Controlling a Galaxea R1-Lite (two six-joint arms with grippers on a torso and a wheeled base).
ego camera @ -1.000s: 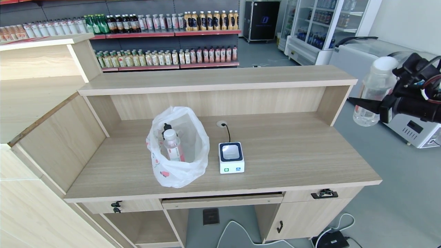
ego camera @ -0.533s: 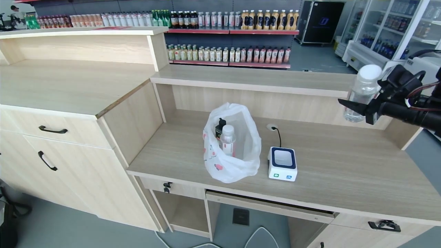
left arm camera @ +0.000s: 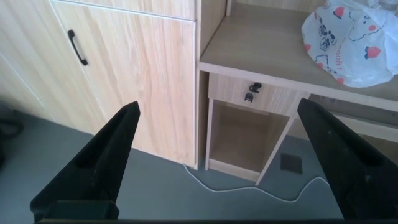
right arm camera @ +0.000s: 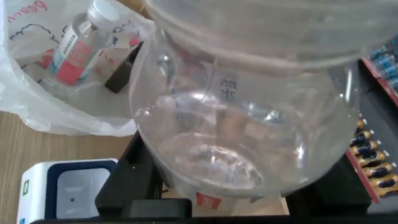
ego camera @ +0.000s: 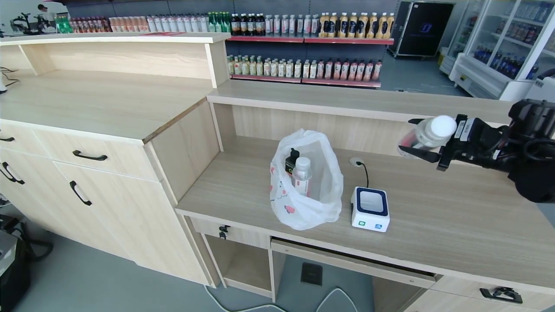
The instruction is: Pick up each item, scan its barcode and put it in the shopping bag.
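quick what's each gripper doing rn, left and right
Left gripper: open, holding nothing.
Right gripper: shut on the clear bottle.

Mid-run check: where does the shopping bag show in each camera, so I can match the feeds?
Head view: shopping bag stands open on the wooden counter, at the robot's left of the barcode scanner.
Left wrist view: shopping bag on the counter, near its front edge.
Right wrist view: shopping bag behind the held clear bottle, next to the scanner.
Shared landmark: the wooden counter under the bag.
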